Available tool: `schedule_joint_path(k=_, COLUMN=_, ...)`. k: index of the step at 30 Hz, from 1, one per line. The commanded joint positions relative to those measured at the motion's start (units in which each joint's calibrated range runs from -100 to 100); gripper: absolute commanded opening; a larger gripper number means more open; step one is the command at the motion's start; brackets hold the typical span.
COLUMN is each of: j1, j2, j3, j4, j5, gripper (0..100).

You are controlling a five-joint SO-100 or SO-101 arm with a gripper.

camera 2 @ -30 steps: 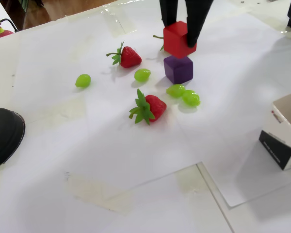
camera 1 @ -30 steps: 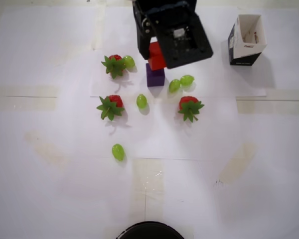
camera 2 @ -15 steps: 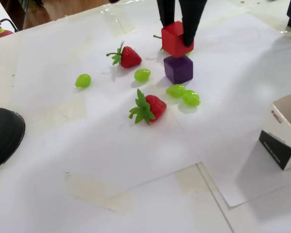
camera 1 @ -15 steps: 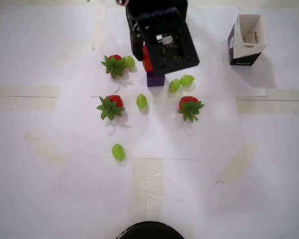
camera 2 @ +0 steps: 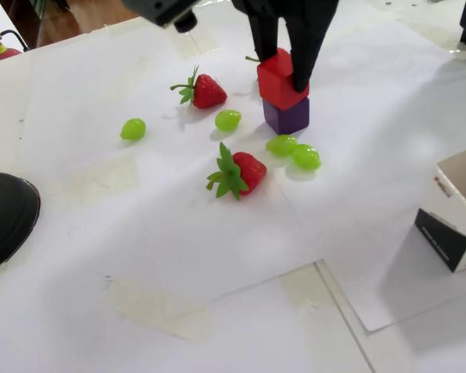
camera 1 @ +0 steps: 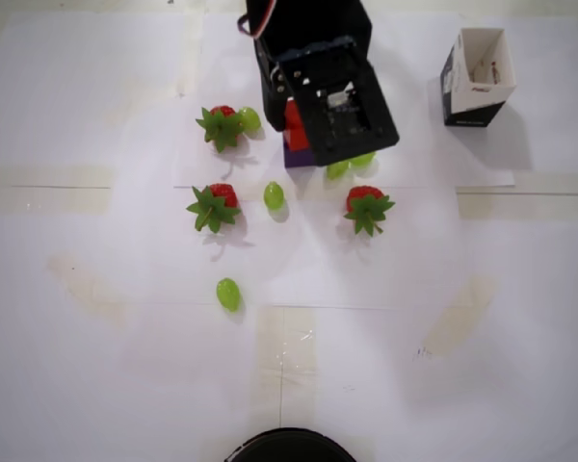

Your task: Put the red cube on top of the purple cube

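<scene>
- End effector (camera 2: 283,66): its two black fingers are clamped on the red cube (camera 2: 280,79), one on each side, in the fixed view.
- Red cube sits on top of the purple cube (camera 2: 286,115), slightly rotated against it; faces touching.
- Overhead view: the stack is at 12 o'clock on the bench (camera 1: 385,366), mostly hidden under the arm.
- Two green grapes (camera 2: 293,151) lie just beside the purple cube at 6 o'clock in the fixed view.
- Carton (camera 1: 476,77) at 2 o'clock, overhead; its print is too small to read.
</scene>
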Motion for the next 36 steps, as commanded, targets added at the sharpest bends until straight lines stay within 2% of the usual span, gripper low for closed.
schedule_joint_path(k=1, j1=-0.1, j2=0.1, j3=-4.8, j4=-1.6, j5=0.2, gripper=9)
schedule_joint_path(k=13, j1=-0.3, j2=1.2, j3=-2.0, j4=-3.7, j5=0.1, gripper=10)
schedule_joint_path(k=36, j1=0.9, j2=-1.2, j3=-1.8, j4=2.6, j5=0.6, gripper=6)
